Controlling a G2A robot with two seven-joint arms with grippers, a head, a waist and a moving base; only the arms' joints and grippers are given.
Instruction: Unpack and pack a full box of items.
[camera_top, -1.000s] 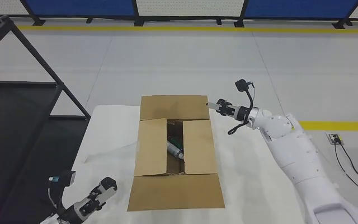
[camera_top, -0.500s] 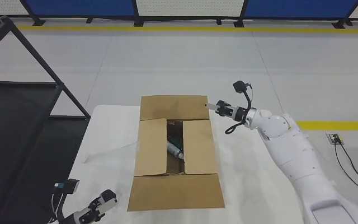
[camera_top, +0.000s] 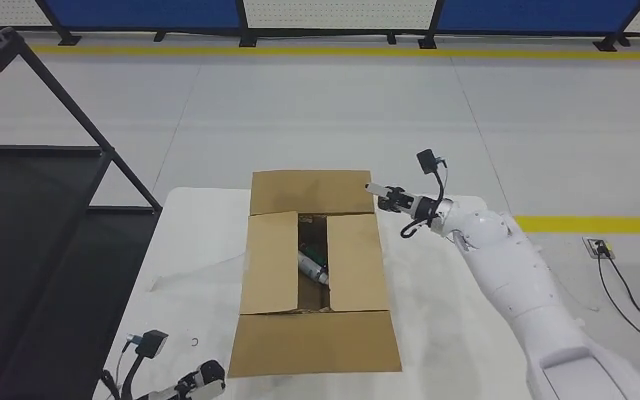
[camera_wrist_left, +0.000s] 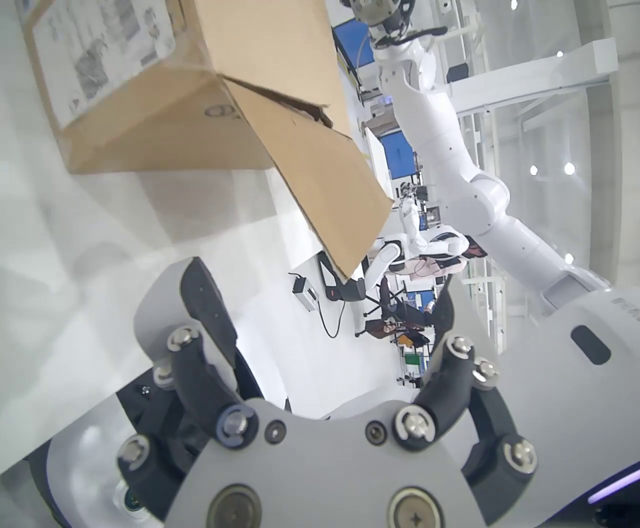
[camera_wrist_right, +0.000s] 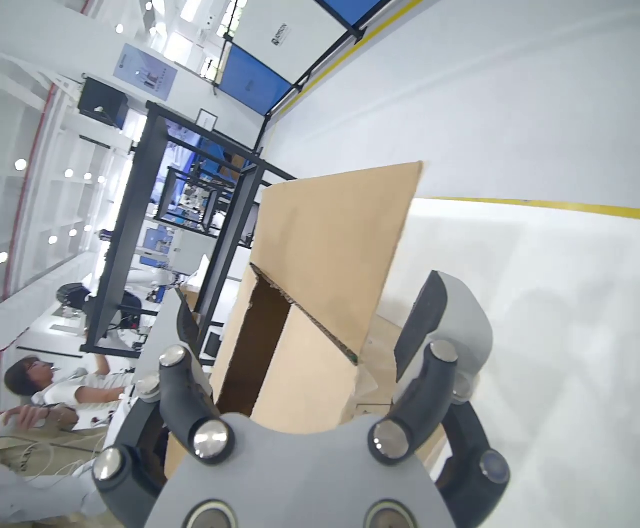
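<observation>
A cardboard box (camera_top: 312, 345) stands mid-table with its far and near flaps folded outward. Its two side flaps lie half closed, and the gap between them shows a bottle (camera_top: 313, 266) among other items. My right gripper (camera_top: 379, 190) hovers at the box's far right corner, open. In the right wrist view that gripper (camera_wrist_right: 310, 320) has the far flap (camera_wrist_right: 330, 240) ahead between its spread fingers; I cannot tell whether it touches. My left gripper (camera_top: 206, 377) is low at the table's near left edge, open and empty. In the left wrist view the gripper (camera_wrist_left: 325, 300) faces the box (camera_wrist_left: 150, 135).
A black metal rack (camera_top: 60, 200) stands left of the table. The white table cover (camera_top: 200, 270) is wrinkled beside the box. Bare table lies right of the box (camera_top: 440, 300), under my right arm.
My left arm has drawn back toward the near table edge, almost leaving the top view. My right gripper has shifted slightly left, closer to the box's far right corner.
</observation>
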